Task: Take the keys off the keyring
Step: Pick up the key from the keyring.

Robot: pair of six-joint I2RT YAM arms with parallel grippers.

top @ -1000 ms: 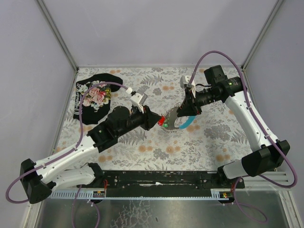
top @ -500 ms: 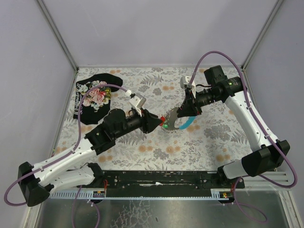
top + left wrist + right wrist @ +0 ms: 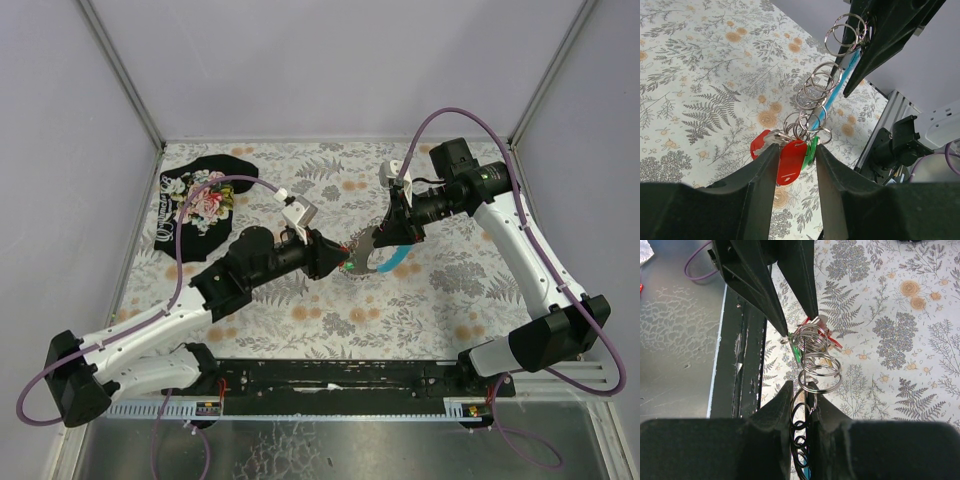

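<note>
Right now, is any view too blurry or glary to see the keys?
Top external: even light, keys tiny. Left wrist: keys and keyring sharp, left gripper's fingers soft and dark. Right wrist: keyring crisp, right gripper's fingers blurred, keys partly hidden.

From above we cannot tell the keys apart; they are too small at the left tool's tips. Its fingers hide the key blades. The keyring chain goes dark between the right tool's fingers and runs off the bottom edge.
</note>
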